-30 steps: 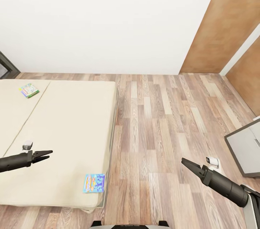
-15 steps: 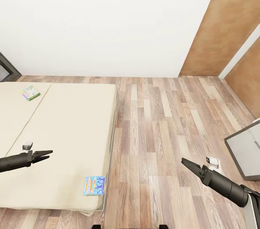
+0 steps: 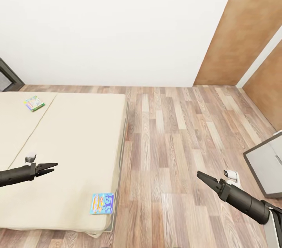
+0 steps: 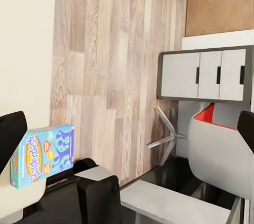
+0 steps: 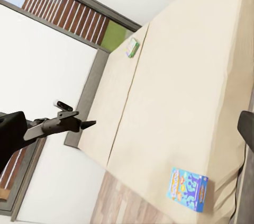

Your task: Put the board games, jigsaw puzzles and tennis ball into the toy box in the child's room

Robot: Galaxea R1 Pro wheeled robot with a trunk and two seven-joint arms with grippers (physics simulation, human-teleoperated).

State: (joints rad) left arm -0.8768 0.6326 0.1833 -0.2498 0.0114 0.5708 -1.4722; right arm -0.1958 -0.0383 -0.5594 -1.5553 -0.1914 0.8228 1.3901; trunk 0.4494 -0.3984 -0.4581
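Board games, 2, lie on bed (image 3: 78,138); claws apparently empty.

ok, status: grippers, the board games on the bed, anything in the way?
Left gripper empty over the bed, right gripper empty over the floor. Blue board game at the bed's near corner, green one far side. Nothing between.

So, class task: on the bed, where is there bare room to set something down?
The bed is mostly bare: the wide stretch between the pale green board game by the far edge and the blue board game at the near corner. Nowhere is crowded.
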